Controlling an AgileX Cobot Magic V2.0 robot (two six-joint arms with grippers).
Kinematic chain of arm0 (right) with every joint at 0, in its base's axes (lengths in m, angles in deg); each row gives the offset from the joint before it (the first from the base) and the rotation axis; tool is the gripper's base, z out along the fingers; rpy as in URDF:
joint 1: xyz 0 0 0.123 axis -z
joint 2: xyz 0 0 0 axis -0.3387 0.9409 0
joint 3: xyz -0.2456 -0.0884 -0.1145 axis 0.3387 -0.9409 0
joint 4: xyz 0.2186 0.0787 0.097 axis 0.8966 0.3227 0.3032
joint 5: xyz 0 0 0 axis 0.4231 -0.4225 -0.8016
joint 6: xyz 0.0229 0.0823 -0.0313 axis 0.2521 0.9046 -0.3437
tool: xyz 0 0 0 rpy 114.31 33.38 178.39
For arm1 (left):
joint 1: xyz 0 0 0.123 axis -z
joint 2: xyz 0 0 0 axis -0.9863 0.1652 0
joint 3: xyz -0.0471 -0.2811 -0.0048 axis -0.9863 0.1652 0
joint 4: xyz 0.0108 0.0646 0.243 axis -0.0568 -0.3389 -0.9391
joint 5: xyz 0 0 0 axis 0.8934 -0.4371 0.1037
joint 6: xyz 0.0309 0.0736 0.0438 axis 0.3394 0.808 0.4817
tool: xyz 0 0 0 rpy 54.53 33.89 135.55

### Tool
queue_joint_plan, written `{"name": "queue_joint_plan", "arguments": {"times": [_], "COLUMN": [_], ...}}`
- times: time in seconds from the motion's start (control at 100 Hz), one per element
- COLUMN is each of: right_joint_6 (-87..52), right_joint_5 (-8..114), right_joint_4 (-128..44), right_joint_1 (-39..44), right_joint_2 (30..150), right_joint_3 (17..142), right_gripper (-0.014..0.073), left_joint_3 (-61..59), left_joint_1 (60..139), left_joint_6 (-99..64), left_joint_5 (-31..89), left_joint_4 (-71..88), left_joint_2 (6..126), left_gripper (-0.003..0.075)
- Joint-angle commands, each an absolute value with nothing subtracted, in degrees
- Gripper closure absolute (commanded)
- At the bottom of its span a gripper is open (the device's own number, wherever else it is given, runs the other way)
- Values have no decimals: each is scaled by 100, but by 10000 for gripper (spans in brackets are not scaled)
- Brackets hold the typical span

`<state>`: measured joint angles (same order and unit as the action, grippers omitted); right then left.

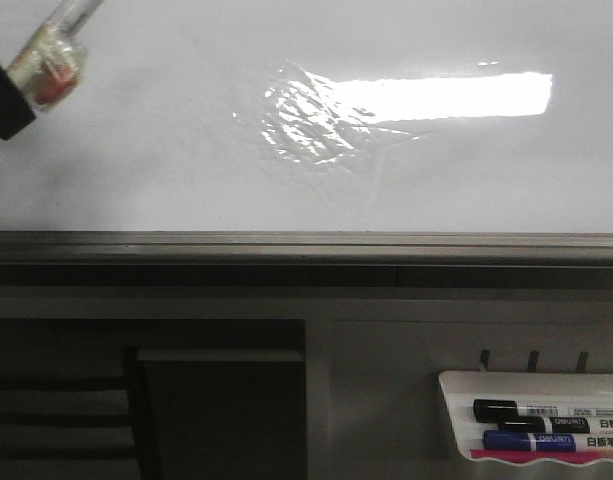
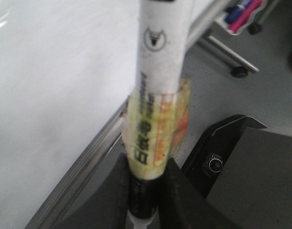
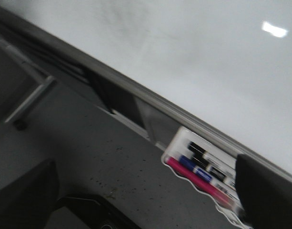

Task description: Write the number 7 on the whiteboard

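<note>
The whiteboard fills the upper front view, glossy white with a wrinkled bright reflection and a grey bottom rail. No number 7 shows on it in any view. My left gripper is at the board's far upper left, shut on a white marker wrapped in yellowish tape. In the left wrist view the marker stands out from between the shut fingers of the left gripper; its tip is out of view. My right gripper is open and empty, in front of the whiteboard.
A small white marker tray hangs below the rail at the lower right, holding black, blue and pink markers; it also shows in the right wrist view. A dark cabinet opening lies under the rail at the left.
</note>
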<state>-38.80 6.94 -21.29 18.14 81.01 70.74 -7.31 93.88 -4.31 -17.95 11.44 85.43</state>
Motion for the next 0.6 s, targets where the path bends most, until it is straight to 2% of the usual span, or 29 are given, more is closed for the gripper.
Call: {"name": "queue_joint_plan", "arguments": {"times": [0.0,0.09,0.29,0.41,0.59], "right_joint_6": [-5007,-5600,-6122,-6122,-6040], "right_joint_5": [608,587,587,600,647], "right_joint_4": [-1098,-839,-825,-919,-1133], "right_joint_1": [1720,1476,636,76,-672], "right_joint_2": [8378,8613,9010,9195,9547], "right_joint_3": [7437,7534,7683,7873,8273], "right_gripper": [-72,-45,91,116,117], "left_joint_3": [-942,-942,-942,-942,-942], "left_joint_1": [9880,10526,11652,12021,12103], "left_joint_6": [320,541,541,411,17], "left_joint_5": [-1845,-1806,-1559,-1559,-1583], "left_joint_4": [1627,1627,1627,1627,1627], "left_joint_2": [8374,8374,8374,8374,8374], "left_gripper": [741,741,741,741,741]}}
